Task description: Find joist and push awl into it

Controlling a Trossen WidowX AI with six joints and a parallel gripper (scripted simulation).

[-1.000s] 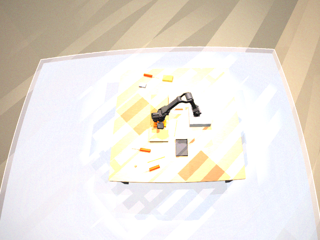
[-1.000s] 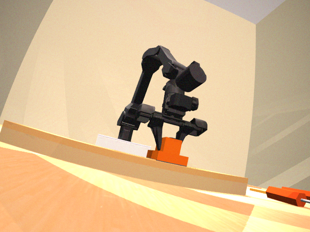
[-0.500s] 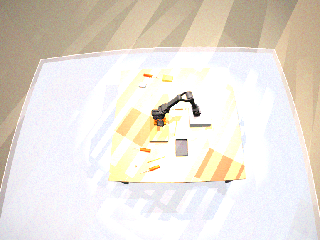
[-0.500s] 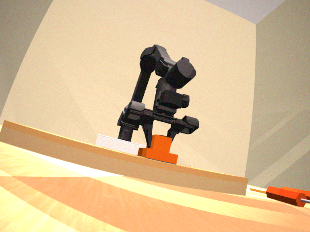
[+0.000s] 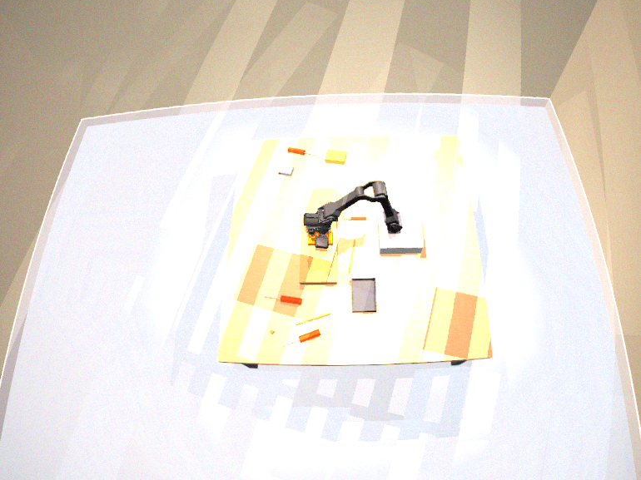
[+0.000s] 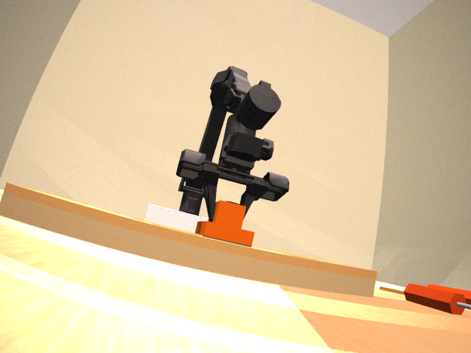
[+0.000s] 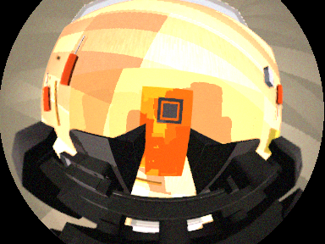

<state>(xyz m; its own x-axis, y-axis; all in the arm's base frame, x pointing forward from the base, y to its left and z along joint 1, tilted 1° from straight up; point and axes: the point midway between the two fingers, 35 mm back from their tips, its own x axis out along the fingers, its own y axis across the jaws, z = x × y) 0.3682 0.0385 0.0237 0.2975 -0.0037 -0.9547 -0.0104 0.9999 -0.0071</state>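
Observation:
The orange stud finder [image 5: 330, 238] [image 6: 229, 227] [image 7: 167, 152] is upright, its base at the top of the wooden floor panel [image 5: 320, 274] [image 6: 117, 225]. My gripper [image 5: 320, 237] [image 6: 229, 216] [image 7: 165, 126] is shut on its raised middle part. Its square display [image 7: 170, 110] shows a dark grey centre in an orange outline. The dark tray [image 5: 363, 294] is empty. Red-handled tools with thin shafts lie off the panel: one [image 5: 291, 299] [image 7: 69, 69] near its front edge, one [image 5: 309, 335] [image 7: 46, 98] further forward, one [image 5: 296, 150] [image 7: 279, 94] at the back. I cannot tell which is the awl.
A pale box [image 5: 400, 240] stands by the arm's base. A small orange-handled tool [image 5: 358, 218] and a thin yellow stick [image 5: 350, 255] lie between it and the panel. Another stick [image 5: 313, 319] lies in front. A yellow block [image 5: 335, 156] and a small grey block [image 5: 285, 170] are at the back.

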